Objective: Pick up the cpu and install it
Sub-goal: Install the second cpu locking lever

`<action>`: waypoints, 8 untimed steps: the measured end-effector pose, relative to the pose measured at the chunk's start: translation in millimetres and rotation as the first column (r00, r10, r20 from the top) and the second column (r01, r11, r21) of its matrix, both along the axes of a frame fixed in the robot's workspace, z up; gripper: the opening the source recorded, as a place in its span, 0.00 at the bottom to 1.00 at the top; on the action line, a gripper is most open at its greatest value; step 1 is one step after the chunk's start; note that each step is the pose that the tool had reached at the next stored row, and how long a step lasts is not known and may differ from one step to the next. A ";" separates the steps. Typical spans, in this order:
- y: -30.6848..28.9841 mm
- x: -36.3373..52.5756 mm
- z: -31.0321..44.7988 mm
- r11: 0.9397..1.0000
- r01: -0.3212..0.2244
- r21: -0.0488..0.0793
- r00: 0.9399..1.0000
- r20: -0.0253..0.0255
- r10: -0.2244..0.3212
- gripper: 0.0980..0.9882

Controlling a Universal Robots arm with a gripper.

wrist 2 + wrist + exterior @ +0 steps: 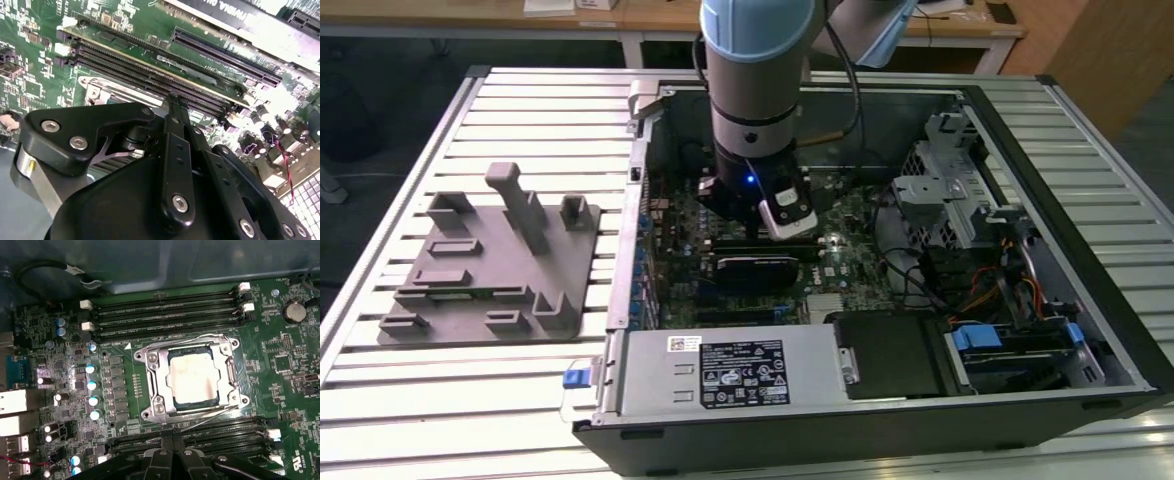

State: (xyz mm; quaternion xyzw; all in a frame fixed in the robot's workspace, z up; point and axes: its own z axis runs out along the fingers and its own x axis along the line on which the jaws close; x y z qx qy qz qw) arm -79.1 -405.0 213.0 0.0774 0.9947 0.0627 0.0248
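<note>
The cpu (194, 375) is a silvery square plate that lies flat inside the metal-framed socket (152, 385) on the green motherboard (280, 370). In the first wrist view my gripper (172, 442) hovers just off the socket's edge, over the memory slots (215, 432). Its black fingers (172, 115) are pressed together with nothing between them in both wrist views. In the exterior view the arm (754, 110) reaches down into the open computer case (640, 130), over the middle of the board.
A grey fixture (494, 260) with upright posts lies on the slatted table at the exterior view's left. Inside the case are a black graphics card (754, 268), the power supply (720, 370), a drive cage (961, 190) and loose cables (987, 290).
</note>
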 end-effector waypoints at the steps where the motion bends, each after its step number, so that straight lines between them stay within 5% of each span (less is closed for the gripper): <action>1: -0.2 -0.2 -0.5 1.000 -0.002 0.008 1.000 0.000 0.002 0.01; 4: -0.4 -0.9 -2.1 0.999 -0.012 0.036 1.000 0.000 0.012 0.01; 8: -1.7 -1.6 -4.2 0.998 -0.023 0.054 1.000 0.001 0.023 0.01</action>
